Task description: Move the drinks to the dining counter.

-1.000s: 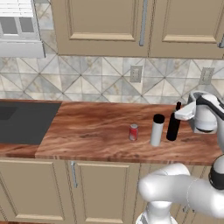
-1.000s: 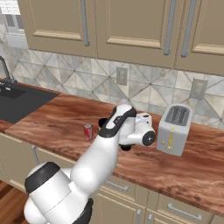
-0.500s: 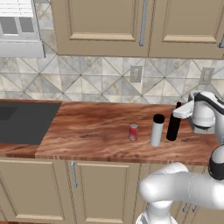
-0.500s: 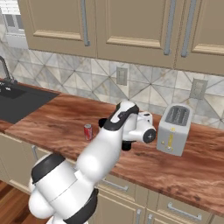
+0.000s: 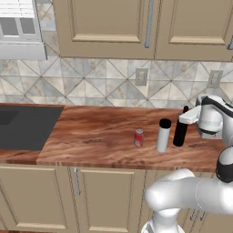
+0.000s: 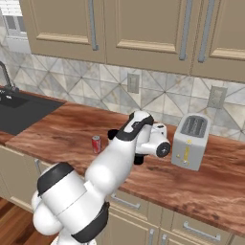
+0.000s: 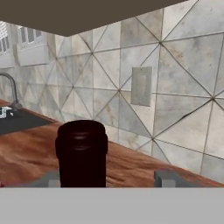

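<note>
Three drinks stand on the reddish wood-grain surface [image 5: 95, 136] beneath the wall cabinets, between the dark sink and the toaster [image 6: 190, 140]: the short red can [image 5: 139, 137], the tall pale-grey cylinder [image 5: 163, 135] with its black cap, and the slim black bottle [image 5: 180, 129]. None of them looks lifted, so I judge the task barely begun; all carrying to the dining counter is left to do.

The end effector [image 7: 107, 178] sits level with the black bottle, its two grey fingertips [image 7: 165, 177] flanking the bottle's ribbed dark cap. The gap on the right side looks plain, so the jaws stand fairly wide, not yet gripping as far as I can tell.

The can is glossy metal, squat and round. The cylinder is smooth and matte. The bottle is narrow, dark and shiny. The toaster is a boxy brushed-silver block. Behind, the backsplash shows pale stone tiles cut in triangles.
</note>
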You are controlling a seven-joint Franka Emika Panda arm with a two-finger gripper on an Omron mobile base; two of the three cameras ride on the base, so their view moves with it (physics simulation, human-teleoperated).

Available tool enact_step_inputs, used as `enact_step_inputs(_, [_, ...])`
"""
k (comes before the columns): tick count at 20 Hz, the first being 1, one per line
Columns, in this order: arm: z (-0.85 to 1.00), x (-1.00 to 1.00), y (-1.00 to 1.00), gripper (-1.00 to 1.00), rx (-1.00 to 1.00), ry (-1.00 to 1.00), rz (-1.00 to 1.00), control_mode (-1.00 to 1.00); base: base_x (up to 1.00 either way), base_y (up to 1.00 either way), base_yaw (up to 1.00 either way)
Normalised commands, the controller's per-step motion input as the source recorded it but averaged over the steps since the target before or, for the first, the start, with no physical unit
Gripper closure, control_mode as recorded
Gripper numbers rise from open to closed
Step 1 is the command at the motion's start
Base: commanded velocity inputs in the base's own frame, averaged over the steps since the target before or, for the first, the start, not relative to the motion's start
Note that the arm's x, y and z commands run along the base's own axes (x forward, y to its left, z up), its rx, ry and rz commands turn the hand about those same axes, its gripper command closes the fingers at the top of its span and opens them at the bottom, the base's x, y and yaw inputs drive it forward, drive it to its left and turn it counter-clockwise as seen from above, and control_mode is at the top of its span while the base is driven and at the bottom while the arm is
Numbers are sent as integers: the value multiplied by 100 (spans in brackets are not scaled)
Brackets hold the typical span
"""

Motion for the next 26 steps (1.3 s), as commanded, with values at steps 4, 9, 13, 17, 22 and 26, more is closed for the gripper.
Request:
enact_step_inputs(4, [0, 1, 0, 100, 0, 0, 0, -100, 0, 0, 0])
enact_step_inputs(9, [0, -5, 0, 100, 0, 0, 0, -100, 0, 0, 0])
enact_step_inputs(13, [21, -34, 16, 100, 0, -6, 0, -100, 0, 0, 0])
enact_step_inputs(17, [62, -43, 36, 100, -5, -19, 5, -100, 0, 0, 0])
enact_step_inputs(22, [67, -48, 27, 100, -5, -16, 5, -100, 0, 0, 0])
enact_step_inputs(26, [45, -77, 4, 100, -8, -2, 0, -100, 0, 0, 0])
